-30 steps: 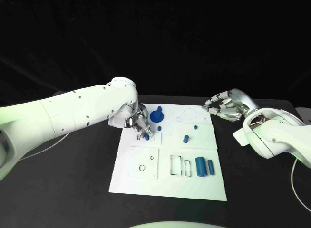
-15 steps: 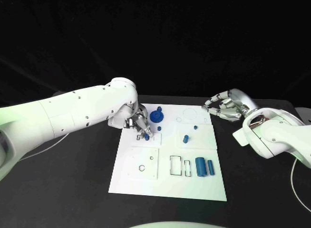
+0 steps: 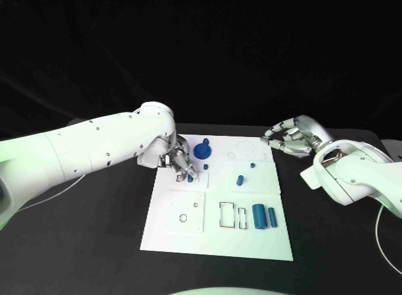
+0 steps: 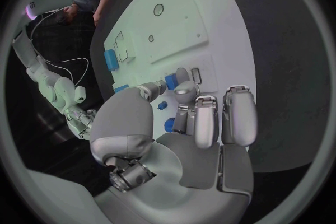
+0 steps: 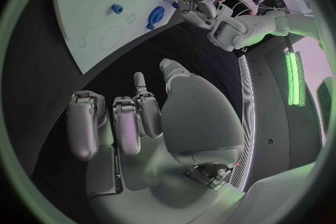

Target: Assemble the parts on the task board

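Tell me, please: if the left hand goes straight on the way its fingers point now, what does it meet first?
Probably the small blue part at its fingertips; the left hand seems to pinch it already. Straight beyond lies the white task board itself. Depth is unclear, so this is a judgement.

The left hand (image 3: pixel 176 161) crowds the board's (image 3: pixel 254 243) far left corner, fingers down on a small blue part (image 3: pixel 189 176), with the gear (image 3: pixel 202 149) just beside. The right hand (image 3: pixel 291 137) hangs off the board's far right corner. Between them stand a peg (image 3: pixel 240 180) and a stud (image 3: pixel 252 165). Two cylinders (image 3: pixel 265 216) block the near right; the near left lies open.
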